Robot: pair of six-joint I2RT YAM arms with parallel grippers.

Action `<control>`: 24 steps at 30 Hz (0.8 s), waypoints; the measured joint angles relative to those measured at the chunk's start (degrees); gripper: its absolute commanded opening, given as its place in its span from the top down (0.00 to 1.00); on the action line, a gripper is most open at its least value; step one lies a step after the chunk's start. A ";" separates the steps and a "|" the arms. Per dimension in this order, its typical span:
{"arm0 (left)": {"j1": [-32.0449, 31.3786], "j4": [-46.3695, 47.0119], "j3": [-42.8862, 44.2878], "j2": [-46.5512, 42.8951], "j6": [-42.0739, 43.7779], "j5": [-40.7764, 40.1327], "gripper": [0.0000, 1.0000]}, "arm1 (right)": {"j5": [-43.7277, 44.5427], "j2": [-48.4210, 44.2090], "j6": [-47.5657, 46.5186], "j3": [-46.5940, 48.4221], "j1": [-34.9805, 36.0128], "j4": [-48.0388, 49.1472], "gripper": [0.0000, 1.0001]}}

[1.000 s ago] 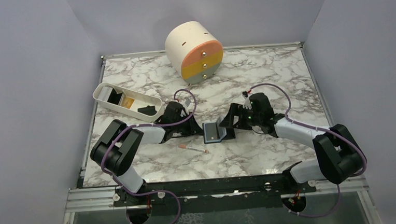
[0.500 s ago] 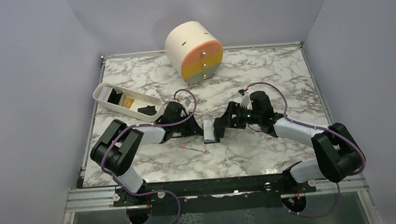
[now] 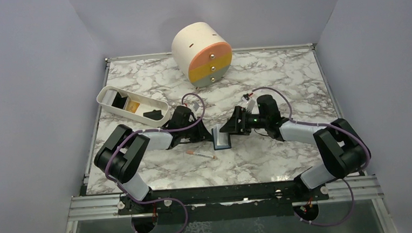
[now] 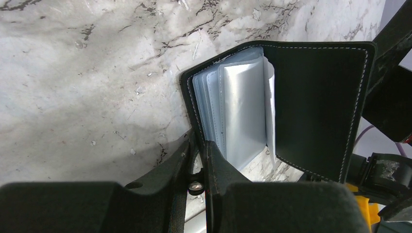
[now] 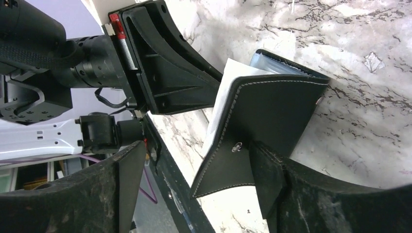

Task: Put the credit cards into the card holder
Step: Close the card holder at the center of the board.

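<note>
Half-open card holder (image 4: pixel 316 97) between the arms: left gripper (image 4: pixel 200 145) tight on its left cover, right gripper (image 5: pixel 197 150) wide open astride the right cover.

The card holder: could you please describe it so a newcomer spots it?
On the marble table, look between the left gripper and the right gripper. The card holder stands there half open: black, with clear sleeves, unlike the thin stick nearby.
</note>
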 measured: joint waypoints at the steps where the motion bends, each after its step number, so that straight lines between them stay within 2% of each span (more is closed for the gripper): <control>1: -0.04 0.00 0.00 0.00 -0.07 0.00 1.00 | -0.07 0.20 0.00 0.09 0.02 0.09 0.27; 4: -0.09 0.00 0.00 0.02 -0.26 0.00 1.00 | -0.39 1.31 0.02 0.44 0.04 0.50 0.31; 12: -0.33 0.00 0.02 0.02 -0.48 -0.02 1.00 | -0.33 2.86 0.33 0.68 1.20 0.61 0.52; 17: -0.33 0.02 0.02 0.02 -0.70 0.00 0.89 | 1.46 5.16 -0.70 2.29 2.47 -1.16 0.55; 24: -0.33 0.02 0.02 -0.33 -0.92 0.02 0.79 | 9.86 8.66 -4.66 8.31 5.40 -11.13 0.61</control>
